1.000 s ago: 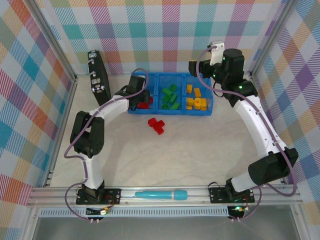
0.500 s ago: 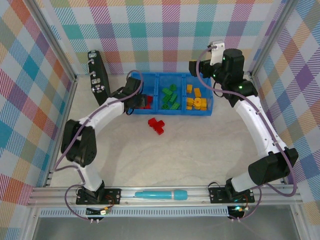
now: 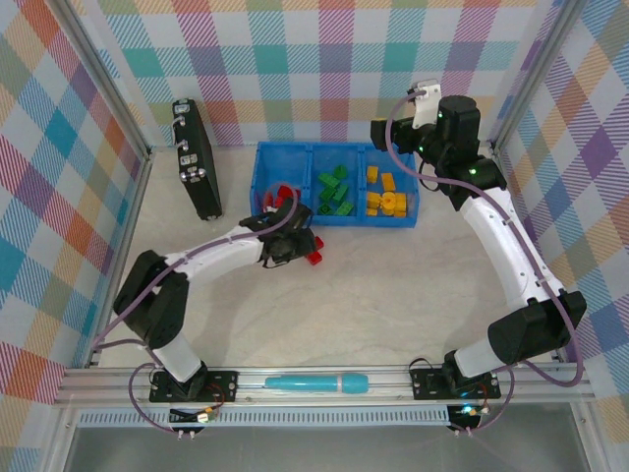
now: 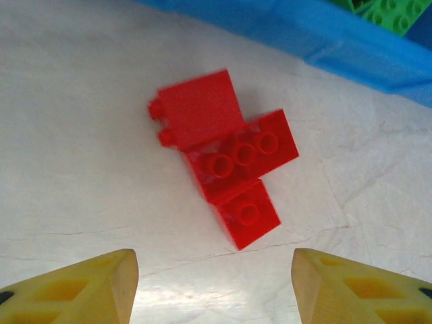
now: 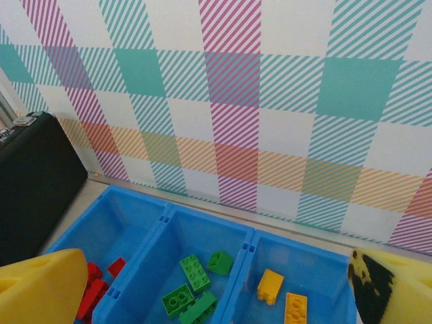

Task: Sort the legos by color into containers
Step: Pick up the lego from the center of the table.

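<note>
Three loose red legos (image 4: pixel 226 158) lie clustered on the table just in front of the blue tray (image 4: pixel 351 40). My left gripper (image 4: pixel 214 283) hovers over them, open, its yellow fingers (image 4: pixel 88 287) wide apart with nothing between them. From above, the left gripper (image 3: pixel 290 246) covers most of the red cluster (image 3: pixel 314 258). The tray (image 3: pixel 334 221) holds red legos (image 3: pixel 282 195) on the left, green legos (image 3: pixel 334 190) in the middle and yellow legos (image 3: pixel 386 197) on the right. My right gripper (image 3: pixel 381 133) hangs open above the tray's back right, empty.
A black case (image 3: pixel 197 162) stands on the table beside the tray. A teal pen-like cylinder (image 3: pixel 314 382) lies on the front rail between the arm bases. The right wrist view looks down on the tray (image 5: pixel 165 223) and the case (image 5: pixel 34 182).
My left gripper has pulled out of the tray's left compartment and swung forward and right, and now sits over the loose red legos. The right arm has not moved.
</note>
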`<state>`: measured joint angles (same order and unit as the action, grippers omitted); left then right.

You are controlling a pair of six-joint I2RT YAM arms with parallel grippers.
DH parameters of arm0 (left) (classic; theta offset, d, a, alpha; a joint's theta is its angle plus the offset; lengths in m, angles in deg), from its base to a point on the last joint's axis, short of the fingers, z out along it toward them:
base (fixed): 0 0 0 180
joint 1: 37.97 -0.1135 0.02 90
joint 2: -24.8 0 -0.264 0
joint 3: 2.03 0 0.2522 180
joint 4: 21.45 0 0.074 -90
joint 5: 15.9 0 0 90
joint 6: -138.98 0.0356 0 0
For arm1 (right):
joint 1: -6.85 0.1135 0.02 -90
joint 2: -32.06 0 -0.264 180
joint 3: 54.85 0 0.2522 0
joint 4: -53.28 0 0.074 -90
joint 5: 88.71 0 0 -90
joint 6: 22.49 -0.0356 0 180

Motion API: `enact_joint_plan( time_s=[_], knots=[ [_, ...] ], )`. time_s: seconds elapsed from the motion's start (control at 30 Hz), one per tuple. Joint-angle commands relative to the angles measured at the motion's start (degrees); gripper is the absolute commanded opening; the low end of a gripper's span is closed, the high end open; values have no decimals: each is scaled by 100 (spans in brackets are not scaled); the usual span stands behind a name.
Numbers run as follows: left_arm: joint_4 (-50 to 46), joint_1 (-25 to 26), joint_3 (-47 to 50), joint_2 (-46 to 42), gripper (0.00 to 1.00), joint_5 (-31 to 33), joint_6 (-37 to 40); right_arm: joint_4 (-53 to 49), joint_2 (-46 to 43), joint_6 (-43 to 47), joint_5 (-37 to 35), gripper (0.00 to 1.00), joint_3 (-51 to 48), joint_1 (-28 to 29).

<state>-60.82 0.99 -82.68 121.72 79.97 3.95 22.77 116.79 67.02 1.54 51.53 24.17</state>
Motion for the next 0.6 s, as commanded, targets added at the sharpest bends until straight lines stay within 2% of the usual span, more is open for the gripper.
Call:
enact_joint_plan(
  time_s=[0.0,0.13,0.4,0.5,0.57],
  knots=[
    [547,141,-141,385,62,-197,-570,98,-52,-43,124,99,147,43],
    [622,235,-349,886,62,-276,-702,144,-122,-13,55,99,84,43],
    [784,248,-453,1331,63,-322,-850,269,-239,42,-25,99,-39,30],
    [860,252,-543,1510,62,-387,-898,286,-213,40,-27,99,-36,26],
    [860,261,-573,1604,57,-439,-943,279,-202,42,-25,99,-39,27]
  ],
)
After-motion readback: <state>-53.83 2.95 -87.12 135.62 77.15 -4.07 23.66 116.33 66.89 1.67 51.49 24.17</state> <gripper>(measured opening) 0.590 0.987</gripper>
